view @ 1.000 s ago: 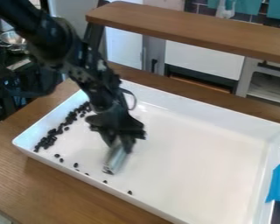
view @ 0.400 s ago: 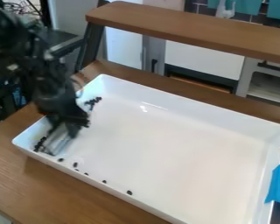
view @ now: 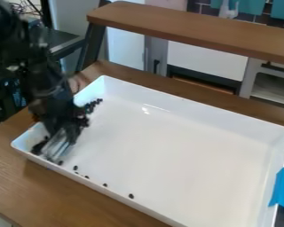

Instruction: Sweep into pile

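I have the fingers closed on the silvery sweeper, best held high on its stiff-looking body, and the dark beans, mostly along one short side of the tray, look light, hard and apt to roll.

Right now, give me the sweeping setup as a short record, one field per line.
tray: white, on the wooden table; bare floor across its middle
gripper: at the tray's left end in view
tool: shiny, held low in the gripper
main bits: dark, gathered along the left end
strays: a few, spread along the near wall
tape: blue, at the right edge
pile: not yet complete
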### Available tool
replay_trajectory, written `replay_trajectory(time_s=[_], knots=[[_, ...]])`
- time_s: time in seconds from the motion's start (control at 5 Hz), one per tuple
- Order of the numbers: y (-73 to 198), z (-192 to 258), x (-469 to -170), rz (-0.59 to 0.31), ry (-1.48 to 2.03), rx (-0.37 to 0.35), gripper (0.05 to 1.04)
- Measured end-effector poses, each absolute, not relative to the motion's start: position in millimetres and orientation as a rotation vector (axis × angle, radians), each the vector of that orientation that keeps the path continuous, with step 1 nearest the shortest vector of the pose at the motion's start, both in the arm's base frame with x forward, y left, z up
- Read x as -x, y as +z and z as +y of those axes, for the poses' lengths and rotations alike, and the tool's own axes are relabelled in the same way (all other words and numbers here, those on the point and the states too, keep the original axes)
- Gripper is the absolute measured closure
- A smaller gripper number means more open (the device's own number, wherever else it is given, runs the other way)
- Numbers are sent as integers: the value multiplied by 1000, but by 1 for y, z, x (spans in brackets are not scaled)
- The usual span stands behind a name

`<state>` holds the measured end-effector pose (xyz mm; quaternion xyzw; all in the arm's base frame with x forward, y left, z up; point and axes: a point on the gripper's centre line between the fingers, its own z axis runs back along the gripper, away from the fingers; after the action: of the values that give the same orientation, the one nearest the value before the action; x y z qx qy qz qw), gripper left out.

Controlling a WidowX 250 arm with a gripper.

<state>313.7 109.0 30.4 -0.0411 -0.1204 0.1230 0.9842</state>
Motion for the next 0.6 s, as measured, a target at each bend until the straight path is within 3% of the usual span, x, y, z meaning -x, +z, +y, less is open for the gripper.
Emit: replay_trajectory(time_s=[0.2, 0.6], knots=[[56, 53, -330, -217, 245, 168, 702], [47, -29, -323, -185, 217, 145, 702]])
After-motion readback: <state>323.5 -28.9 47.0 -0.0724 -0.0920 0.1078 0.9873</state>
